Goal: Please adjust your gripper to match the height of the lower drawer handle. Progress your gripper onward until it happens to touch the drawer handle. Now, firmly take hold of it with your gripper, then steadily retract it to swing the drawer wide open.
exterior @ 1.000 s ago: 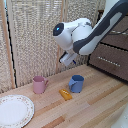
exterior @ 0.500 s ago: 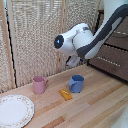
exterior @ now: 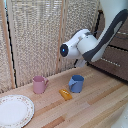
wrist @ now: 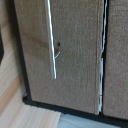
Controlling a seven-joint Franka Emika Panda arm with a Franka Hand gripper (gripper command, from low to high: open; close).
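The white arm (exterior: 92, 42) is seen bent above the wooden desk (exterior: 95, 107), its gripper partly visible — whether clenched or released cannot be told. The dark brown drawer (exterior: 115, 67) lies at the exterior view's right, its handle discernible — a pink mug (exterior: 39, 84), blue mug (exterior: 76, 83) and plate (exterior: 14, 110) are set nearby.

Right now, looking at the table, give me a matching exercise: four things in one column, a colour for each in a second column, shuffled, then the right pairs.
Things:
1. plate
2. mug nearer the plate
3. mug farther from the plate
4. small object lying between the mugs

Colours:
A. blue
B. orange-yellow
C. white with a patterned rim
D. pink

Pairs: 1-C, 2-D, 3-A, 4-B
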